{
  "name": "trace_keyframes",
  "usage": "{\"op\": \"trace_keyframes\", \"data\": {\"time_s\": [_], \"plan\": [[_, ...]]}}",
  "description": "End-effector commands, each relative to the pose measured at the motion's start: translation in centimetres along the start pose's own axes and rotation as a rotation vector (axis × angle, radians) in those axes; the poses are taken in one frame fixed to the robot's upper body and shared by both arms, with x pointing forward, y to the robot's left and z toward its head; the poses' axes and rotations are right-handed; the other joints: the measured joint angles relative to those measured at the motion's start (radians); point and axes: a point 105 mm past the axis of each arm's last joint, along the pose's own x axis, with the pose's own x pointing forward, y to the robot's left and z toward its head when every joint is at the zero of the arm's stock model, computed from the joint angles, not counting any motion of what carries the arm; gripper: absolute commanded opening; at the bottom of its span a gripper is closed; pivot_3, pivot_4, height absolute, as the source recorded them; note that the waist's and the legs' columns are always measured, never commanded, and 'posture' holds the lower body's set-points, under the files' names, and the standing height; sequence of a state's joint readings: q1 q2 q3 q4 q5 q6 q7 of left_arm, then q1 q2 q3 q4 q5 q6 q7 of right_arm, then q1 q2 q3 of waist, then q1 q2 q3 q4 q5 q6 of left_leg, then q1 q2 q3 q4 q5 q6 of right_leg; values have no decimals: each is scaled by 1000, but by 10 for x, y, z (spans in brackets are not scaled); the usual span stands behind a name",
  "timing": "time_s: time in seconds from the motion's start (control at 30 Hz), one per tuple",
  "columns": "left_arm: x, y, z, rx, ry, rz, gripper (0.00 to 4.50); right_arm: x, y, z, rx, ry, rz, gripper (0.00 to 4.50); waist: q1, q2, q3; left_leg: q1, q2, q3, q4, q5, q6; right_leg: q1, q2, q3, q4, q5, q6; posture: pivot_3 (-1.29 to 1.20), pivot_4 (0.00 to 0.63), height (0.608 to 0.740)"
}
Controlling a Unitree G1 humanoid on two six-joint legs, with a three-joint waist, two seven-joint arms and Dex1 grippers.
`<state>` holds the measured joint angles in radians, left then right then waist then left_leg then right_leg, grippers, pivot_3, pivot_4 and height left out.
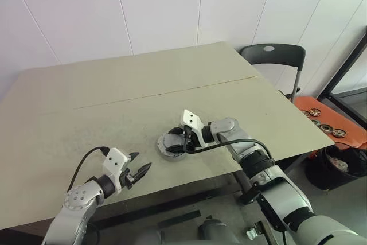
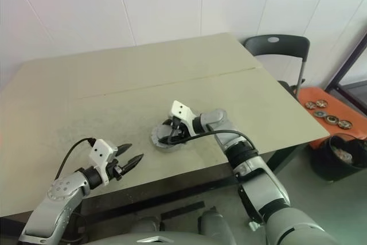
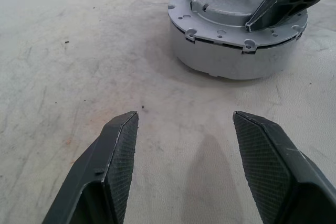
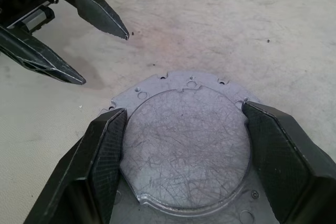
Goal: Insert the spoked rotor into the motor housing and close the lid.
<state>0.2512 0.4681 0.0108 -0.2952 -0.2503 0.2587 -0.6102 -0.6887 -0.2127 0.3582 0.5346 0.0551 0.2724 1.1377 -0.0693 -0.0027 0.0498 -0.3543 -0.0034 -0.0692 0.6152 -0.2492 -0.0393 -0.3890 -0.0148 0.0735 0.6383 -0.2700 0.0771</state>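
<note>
My right gripper (image 4: 181,145) clamped the lid (image 4: 184,150); left gripper (image 3: 184,166) stood apart. Skewed seating on the housing (image 3: 231,59) risked jamming.

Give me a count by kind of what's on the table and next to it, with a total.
Lid, seated on the grey housing, on the table: 1
Grey housing: 1
Folding chair: 1
Orange tray of round parts: 1
Black bin: 1
Total: 5
</note>
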Motion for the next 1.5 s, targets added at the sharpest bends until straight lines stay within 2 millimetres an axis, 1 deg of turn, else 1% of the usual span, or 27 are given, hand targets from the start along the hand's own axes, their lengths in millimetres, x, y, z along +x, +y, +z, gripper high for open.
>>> {"op": "trace_keyframes", "data": {"time_s": [0.03, 0.1, 0.27, 0.37, 0.47, 0.63, 0.77, 0.97, 1.13, 1.27, 1.33, 1.37, 1.43, 1.5], "plan": [[2, 0, 10, 24, -29, -8, 3068, 5, 11, -14, 96, -26, 57, 3123, -1, -1, 0, 0, 0, 0, 0, 0, 0, 0, 0, 0, -1, 0, 0, 0, 0, 740], [2, 0, 9, 25, -28, -8, 3068, 4, 11, -8, 67, -58, 54, 3123, -1, -1, 0, -2, 0, 0, -1, 0, 0, -1, 0, 0, -2, 0, 0, 0, 0, 740], [3, -1, 9, 26, -27, -14, 3068, 5, 8, -11, 30, -44, 30, 3123, -1, -1, 0, -2, 0, 1, -3, 0, 0, -2, 1, 0, -2, 0, 0, 0, 0, 740], [3, -1, 10, 27, -27, -16, 3068, 7, -2, -8, -10, -50, -45, 3123, -3, -1, 0, -1, 1, 0, -2, 0, 0, -2, 2, 0, -2, 0, 0, 0, 0, 740], [3, -1, 10, 28, -26, -17, 3068, 9, -4, -8, -16, -46, -65, 3123, -7, -1, 0, 0, 1, 0, -2, 0, 0, -1, 2, 0, -2, 0, 0, 0, 0, 740], [3, -1, 10, 28, -25, -20, 3068, 8, -5, -14, -25, 11, -60, 3123, -6, -1, 0, 2, 1, 0, -1, 0, 0, 0, 3, 1, 0, 1, -1, 0, 0, 740], [3, -2, 10, 28, -26, -20, 3068, 6, -6, -27, 1, 113, -61, 3123, -6, -1, -1, 2, 1, 0, -1, 0, 0, 0, 3, 1, 1, 1, -1, 0, 0, 740], [4, -2, 10, 26, -28, -22, 3068, 7, -8, -22, 37, 145, -80, 3123, -4, -1, -1, 3, 1, 0, 0, 0, 0, -1, 2, 1, 2, 1, -1, 0, 0, 740], [6, -3, 11, 30, -31, -27, 3068, 5, -4, -34, 32, 230, -46, 3123, -3, 0, -1, 5, 1, 0, 0, 0, 0, -1, 2, 1, 1, 1, -1, 0, 0, 740], [8, -2, 15, 38, -38, -29, 3068, 5, -3, -34, -15, 170, -29, 3123, -3, 0, -2, 5, 1, 0, 0, 0, 0, -1, 2, 1, 0, 1, -1, 0, 0, 740], [8, -2, 15, 39, -38, -29, 3068, 3, -9, -47, -56, 215, -74, 3123, -4, 0, -2, 5, 1, 0, -1, 0, 0, -1, 2, 1, 0, 1, -1, 0, 0, 740], [8, -2, 14, 39, -37, -29, 3068, 2, -11, -51, -46, 223, -95, 3123, -5, 1, -2, 5, 1, 0, -1, 0, 0, -1, 2, 1, 0, 1, -1, 0, 0, 740], [8, -2, 14, 39, -37, -28, 3068, 1, -18, -52, -14, 215, -145, 3123, -5, 1, -3, 6, 1, 0, -1, 0, 0, 0, 2, 1, 0, 1, -1, 0, 0, 740], [8, -2, 14, 39, -37, -29, 3068, 0, -26, -51, -7, 211, -195, 3123, -5, 1, -3, 11, 1, 0, -1, 0, 0, 3, 2, 1, 0, 0, -1, 0, 0, 740]]}}
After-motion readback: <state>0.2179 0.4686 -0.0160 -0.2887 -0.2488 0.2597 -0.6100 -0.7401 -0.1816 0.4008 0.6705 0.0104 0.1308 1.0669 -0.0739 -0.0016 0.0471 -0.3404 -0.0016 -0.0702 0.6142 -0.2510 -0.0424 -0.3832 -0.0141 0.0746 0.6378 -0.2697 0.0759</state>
